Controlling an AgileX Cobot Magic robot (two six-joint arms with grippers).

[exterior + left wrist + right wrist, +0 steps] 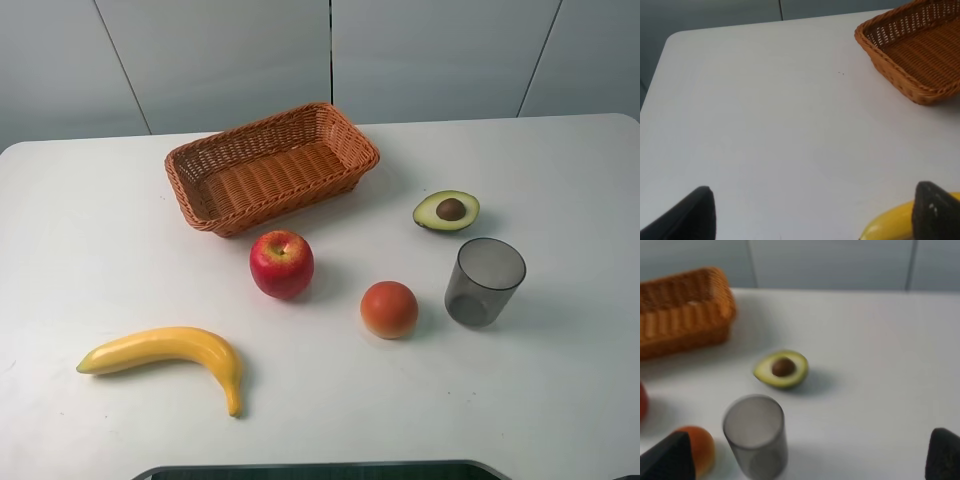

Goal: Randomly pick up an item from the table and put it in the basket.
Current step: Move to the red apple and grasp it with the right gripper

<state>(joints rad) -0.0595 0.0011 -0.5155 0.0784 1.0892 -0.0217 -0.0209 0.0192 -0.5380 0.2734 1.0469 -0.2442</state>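
Observation:
The red apple (281,264) with a yellowish patch at its stem stands on the white table (110,250), just in front of the orange-brown wicker basket (352,176). The basket is empty. Neither gripper shows in the exterior high view. In the left wrist view my left gripper (815,215) is open and empty above bare table, with the basket (900,80) beyond it. In the right wrist view my right gripper (807,455) is open and empty. The apple shows there only as a red sliver (642,400) at the picture's edge.
A yellow banana (175,352) lies at the front left and shows by one left fingertip (887,222). An orange-red round fruit (389,309), a grey translucent cup (483,282) and an avocado half (447,211) stand on the right.

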